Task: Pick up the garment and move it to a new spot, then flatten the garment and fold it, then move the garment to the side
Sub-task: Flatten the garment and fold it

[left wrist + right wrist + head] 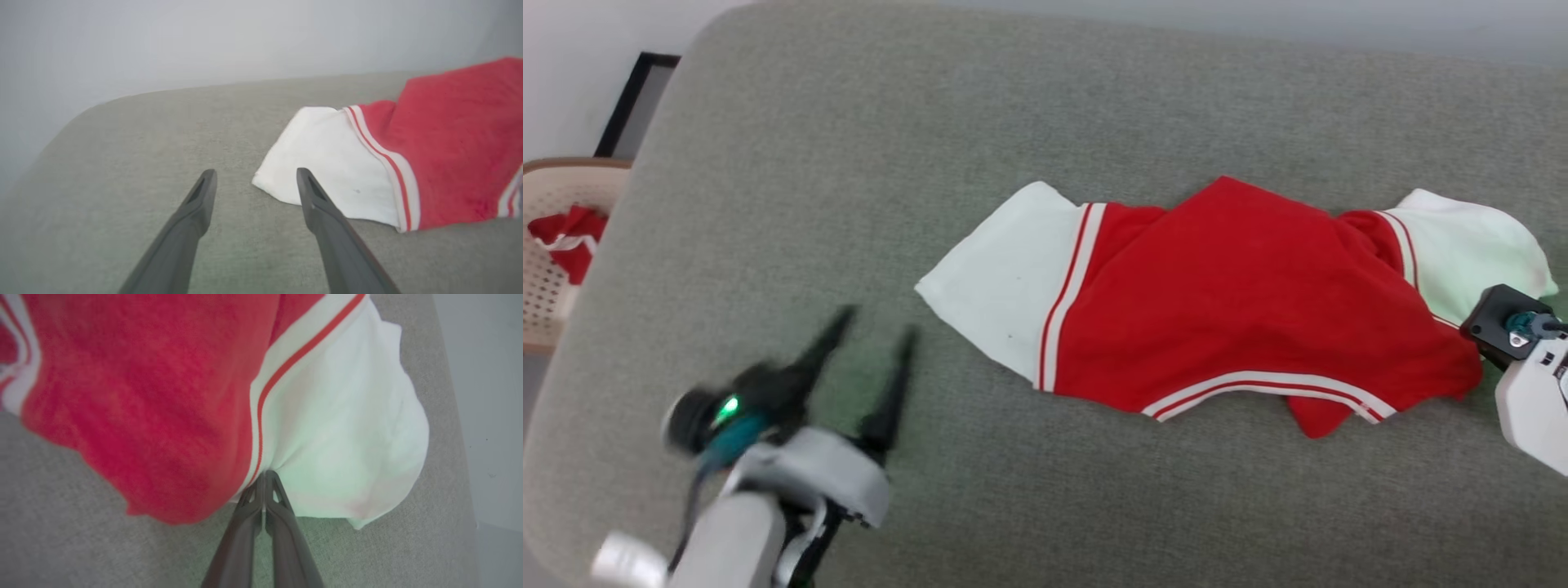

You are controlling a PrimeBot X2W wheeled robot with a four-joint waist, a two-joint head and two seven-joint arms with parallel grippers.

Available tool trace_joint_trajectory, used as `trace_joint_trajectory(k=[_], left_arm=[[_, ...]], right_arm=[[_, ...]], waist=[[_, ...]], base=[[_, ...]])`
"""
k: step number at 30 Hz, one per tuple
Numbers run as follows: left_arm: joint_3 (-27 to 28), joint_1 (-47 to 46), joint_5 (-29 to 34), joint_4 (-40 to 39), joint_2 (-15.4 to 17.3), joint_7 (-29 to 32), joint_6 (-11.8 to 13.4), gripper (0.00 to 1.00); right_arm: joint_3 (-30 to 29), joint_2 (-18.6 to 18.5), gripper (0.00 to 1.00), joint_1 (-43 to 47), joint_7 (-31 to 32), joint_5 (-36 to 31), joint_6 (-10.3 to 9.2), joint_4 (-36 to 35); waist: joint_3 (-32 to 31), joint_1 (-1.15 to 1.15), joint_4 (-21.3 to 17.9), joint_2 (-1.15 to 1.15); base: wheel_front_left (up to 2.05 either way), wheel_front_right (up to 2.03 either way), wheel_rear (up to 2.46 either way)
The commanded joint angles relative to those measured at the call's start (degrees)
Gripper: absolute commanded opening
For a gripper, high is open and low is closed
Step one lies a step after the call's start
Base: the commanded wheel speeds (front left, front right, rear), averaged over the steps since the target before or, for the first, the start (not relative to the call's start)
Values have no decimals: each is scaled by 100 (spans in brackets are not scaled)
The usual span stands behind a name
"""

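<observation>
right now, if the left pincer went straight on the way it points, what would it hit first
Probably the garment, at the corner of its white sleeve, which lies ahead of the open left pincer. Depth is unclear; it may only skim the grey cushion beside it.

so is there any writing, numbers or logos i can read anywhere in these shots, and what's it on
None can be read in any view.
Red jersey T-shirt with white sleeves and striped trim: the side facing up is plain, with no print, number or label showing.
Red cloth in the beige plastic basket: no lettering visible.
</observation>
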Motion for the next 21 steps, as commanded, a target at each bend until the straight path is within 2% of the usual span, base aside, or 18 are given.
trace_joint_trajectory(k=[1, 4, 6, 10, 13, 16, 21], left_arm=[[-524, -254, -156, -93, 367, 319, -19, 100], [-1884, -935, -930, -418, 1380, 1441, -9, 100], [-2546, -1552, -1545, -702, 1917, 1979, -7, 100], [-3877, -2637, -2506, -1063, 2672, 2938, -8, 100], [-4749, -3363, -2882, -1133, 2881, 3187, -9, 100], [-5423, -3904, -3162, -931, 2829, 3060, -9, 100], [-5859, -4349, -3307, -533, 2612, 2793, -9, 100]], right_arm=[[24, 38, 0, -82, 24, 9, -4, -30], [19, 61, 0, -172, 47, 18, -4, -60], [18, 79, 0, -225, 66, -5, -4, -90], [25, 148, 0, -300, 126, -53, -4, -148], [31, 178, 0, -356, 168, -68, -4, -179], [33, 171, 0, -396, 178, -42, -4, -186], [49, 156, 0, -446, 201, -13, -4, -208]], waist=[[8, 0, -57, 0], [74, 0, -88, 0], [140, 0, -106, 0], [270, 0, -167, 0], [353, 0, -212, 0], [425, 0, -243, 0], [528, 0, -303, 0]], base=[[0, 0, 0], [0, 0, 0], [0, 0, 0], [0, 0, 0], [0, 0, 0], [0, 0, 0], [0, 0, 0]])
